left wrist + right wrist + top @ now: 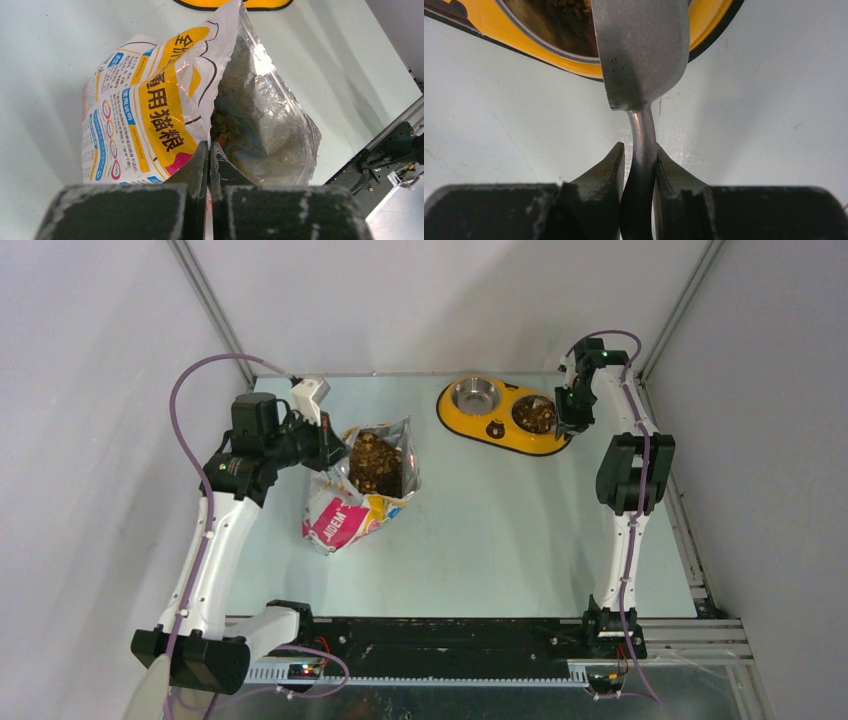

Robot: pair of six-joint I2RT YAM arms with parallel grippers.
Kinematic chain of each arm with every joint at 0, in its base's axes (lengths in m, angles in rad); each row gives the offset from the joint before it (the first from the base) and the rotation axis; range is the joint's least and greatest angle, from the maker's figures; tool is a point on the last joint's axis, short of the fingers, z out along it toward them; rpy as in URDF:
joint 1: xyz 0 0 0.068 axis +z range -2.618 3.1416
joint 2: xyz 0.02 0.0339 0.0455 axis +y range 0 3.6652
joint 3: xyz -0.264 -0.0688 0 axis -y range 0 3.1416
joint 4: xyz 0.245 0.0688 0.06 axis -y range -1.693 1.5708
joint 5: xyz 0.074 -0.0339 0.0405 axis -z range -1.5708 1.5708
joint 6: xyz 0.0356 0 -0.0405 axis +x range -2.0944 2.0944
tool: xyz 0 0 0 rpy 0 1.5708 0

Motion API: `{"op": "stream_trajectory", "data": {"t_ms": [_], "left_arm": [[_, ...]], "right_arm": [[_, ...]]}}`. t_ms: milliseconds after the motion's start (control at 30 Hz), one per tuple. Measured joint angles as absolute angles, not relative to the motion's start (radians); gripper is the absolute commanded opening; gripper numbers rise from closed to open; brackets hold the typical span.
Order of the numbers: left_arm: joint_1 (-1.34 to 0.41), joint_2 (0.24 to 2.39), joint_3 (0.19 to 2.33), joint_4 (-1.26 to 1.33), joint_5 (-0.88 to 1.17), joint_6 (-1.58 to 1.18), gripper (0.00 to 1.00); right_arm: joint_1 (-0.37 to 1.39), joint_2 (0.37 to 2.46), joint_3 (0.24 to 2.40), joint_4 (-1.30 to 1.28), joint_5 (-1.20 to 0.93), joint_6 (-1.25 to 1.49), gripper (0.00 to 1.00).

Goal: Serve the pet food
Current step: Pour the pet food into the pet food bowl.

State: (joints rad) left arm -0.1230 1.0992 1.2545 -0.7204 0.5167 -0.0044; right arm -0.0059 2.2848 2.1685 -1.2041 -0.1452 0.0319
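Left arm stretched forward, left gripper [209, 150] pinching the rim of the glossy white-orange-pink bag [150, 110], which stands open on the pale surface [500, 540] with brown kibble [375, 465] inside. Right arm bent down, right gripper [639, 150] clamping the grey metal scoop [641, 50] by its handle over the yellow oval double-bowl feeder [503, 405]; its right bowl holds more kibble.

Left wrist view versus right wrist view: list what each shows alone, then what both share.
Left wrist only: the left pincer shut on the open bag at its rim. Right wrist only: the right pincer clamped on the metal scoop by its handle, its bowl over the yellow feeder. Both: the yellow feeder, pet food and the pale table.
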Motion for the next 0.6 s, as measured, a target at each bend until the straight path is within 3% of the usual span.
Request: {"op": "stream_trajectory", "data": {"t_ms": [600], "left_arm": [[-0.122, 1.099, 1.254, -0.72, 0.52, -0.004, 0.0]], "right_arm": [[0.059, 2.284, 2.19, -1.211, -0.038, -0.04, 0.0]]}}
